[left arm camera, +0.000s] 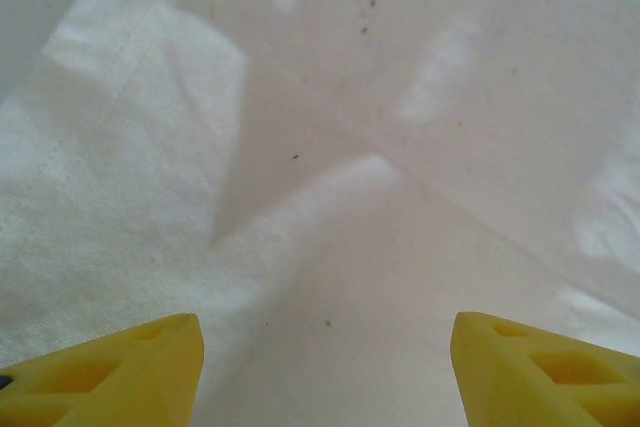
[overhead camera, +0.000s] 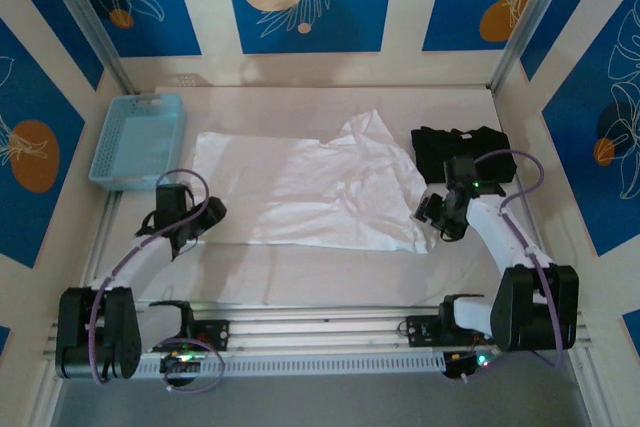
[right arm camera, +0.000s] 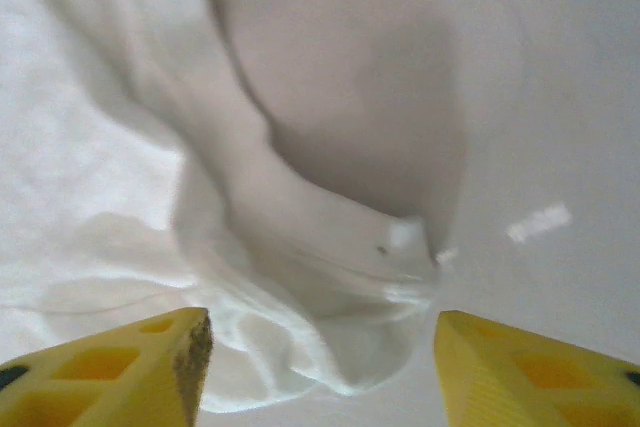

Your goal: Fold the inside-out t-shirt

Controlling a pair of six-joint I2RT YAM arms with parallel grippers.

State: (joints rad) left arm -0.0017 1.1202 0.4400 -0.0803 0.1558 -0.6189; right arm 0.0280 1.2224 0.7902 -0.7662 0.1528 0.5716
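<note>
The inside-out t-shirt (overhead camera: 310, 192) lies spread out, white and wrinkled, across the middle of the table, with one corner folded up at its far edge. My left gripper (overhead camera: 200, 222) hovers at the shirt's near-left corner. Its yellow fingers (left arm camera: 120, 372) stand wide apart over the thin cloth (left arm camera: 110, 197), with nothing between them. My right gripper (overhead camera: 440, 219) is at the shirt's near-right corner. In the right wrist view that gripper (right arm camera: 320, 367) is open above a bunched, rumpled edge of the shirt (right arm camera: 300, 277), which lies loose on the table.
A black folded garment (overhead camera: 460, 152) sits at the far right, just behind my right gripper. A light blue basket (overhead camera: 138, 140) stands at the far left. Bare table (overhead camera: 330, 267) runs between the shirt and the arm bases.
</note>
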